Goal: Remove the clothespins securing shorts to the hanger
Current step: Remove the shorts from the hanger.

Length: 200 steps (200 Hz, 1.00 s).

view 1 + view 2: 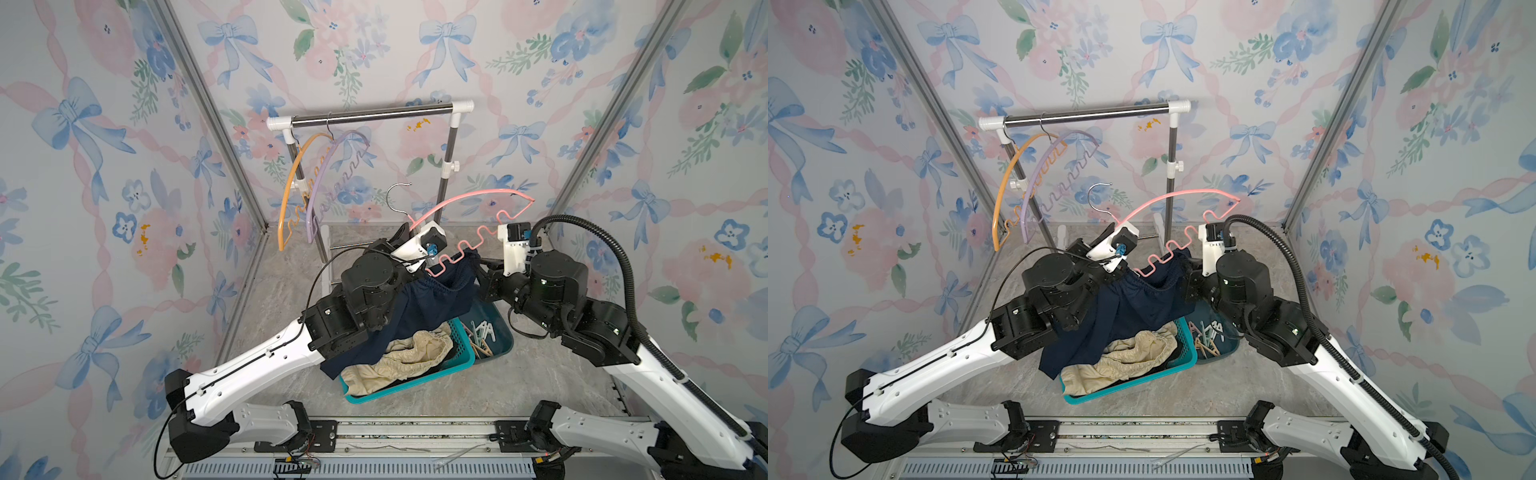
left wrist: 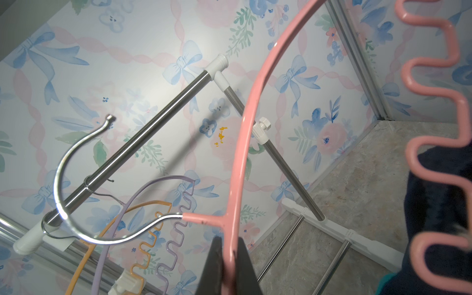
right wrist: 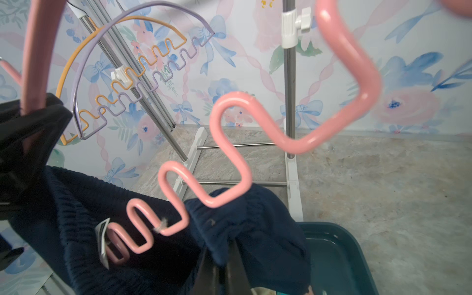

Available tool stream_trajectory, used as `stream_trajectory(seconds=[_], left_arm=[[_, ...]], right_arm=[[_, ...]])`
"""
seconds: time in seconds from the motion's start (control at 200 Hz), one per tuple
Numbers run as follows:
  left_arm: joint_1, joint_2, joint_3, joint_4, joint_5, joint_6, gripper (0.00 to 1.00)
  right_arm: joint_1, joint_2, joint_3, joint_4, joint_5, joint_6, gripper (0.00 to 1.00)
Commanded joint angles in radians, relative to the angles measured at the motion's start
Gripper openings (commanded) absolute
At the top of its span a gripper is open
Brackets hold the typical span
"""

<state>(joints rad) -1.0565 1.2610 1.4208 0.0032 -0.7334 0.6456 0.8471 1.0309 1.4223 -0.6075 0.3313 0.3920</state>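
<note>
My left gripper (image 2: 231,245) is shut on the arc of a pink hanger (image 1: 469,195) (image 1: 1167,197) just below its metal hook, and holds it tilted in the air. Navy shorts (image 1: 432,303) (image 1: 1142,299) drape over the low end of the hanger's wavy bar (image 3: 229,143). My right gripper (image 3: 224,255) is shut on a fold of the navy waistband (image 3: 255,224). Loose clothespins (image 1: 482,336) (image 1: 1208,338) lie in a dark teal bin (image 1: 505,332). Cream-beige shorts (image 1: 407,357) fill a teal basket (image 1: 415,388) below the navy pair.
A metal rack (image 1: 374,114) stands at the back, with an orange hanger (image 1: 291,187) and a purple hanger (image 1: 328,174) hung bare at its left end. The rack's white feet (image 3: 293,178) rest on the stone-look floor behind the bin. Flowered walls close in on three sides.
</note>
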Motion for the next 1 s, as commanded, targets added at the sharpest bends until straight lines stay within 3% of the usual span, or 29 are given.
stream_trajectory(seconds=[0.0, 0.225, 0.575, 0.995], left_arm=[[0.007, 0.026, 0.081, 0.047, 0.068, -0.073, 0.00], [0.007, 0.107, 0.152, 0.065, 0.122, -0.139, 0.00], [0.026, 0.128, 0.147, 0.110, 0.157, -0.223, 0.00], [0.071, -0.135, -0.145, 0.077, 0.078, -0.287, 0.00]], right_arm=[[-0.004, -0.008, 0.062, -0.032, 0.049, -0.079, 0.00], [-0.047, -0.057, 0.067, -0.045, 0.043, -0.094, 0.00], [-0.042, -0.037, 0.097, -0.037, -0.015, -0.096, 0.00], [0.118, 0.063, 0.038, 0.095, -0.058, -0.048, 0.00]])
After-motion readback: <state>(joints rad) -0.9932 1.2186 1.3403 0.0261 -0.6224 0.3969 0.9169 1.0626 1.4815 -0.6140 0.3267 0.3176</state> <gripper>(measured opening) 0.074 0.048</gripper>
